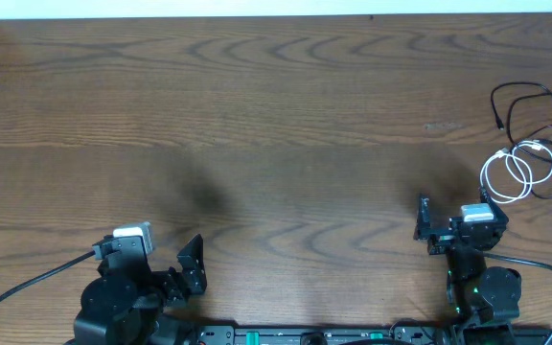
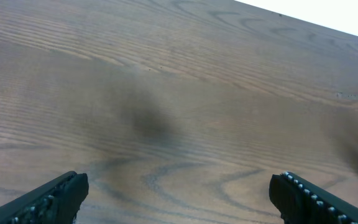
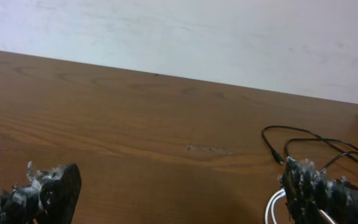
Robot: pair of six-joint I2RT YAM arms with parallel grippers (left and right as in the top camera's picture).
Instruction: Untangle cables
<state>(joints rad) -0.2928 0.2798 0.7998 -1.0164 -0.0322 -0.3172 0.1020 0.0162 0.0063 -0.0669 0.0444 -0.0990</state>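
Observation:
The cables lie in a loose tangle at the table's right edge. The black cable sprawls in wide loops, and the white cable is coiled just in front of it, crossing it. My right gripper is open, just in front and left of the white coil. In the right wrist view its right fingertip stands beside the white cable, with the black cable beyond; nothing is between the jaws. My left gripper is open over bare wood at the front left.
The brown wooden table stretches wide between the arms and back to a white wall. The tangle reaches close to the table's right edge. A faint scuff mark shows on the wood left of the cables.

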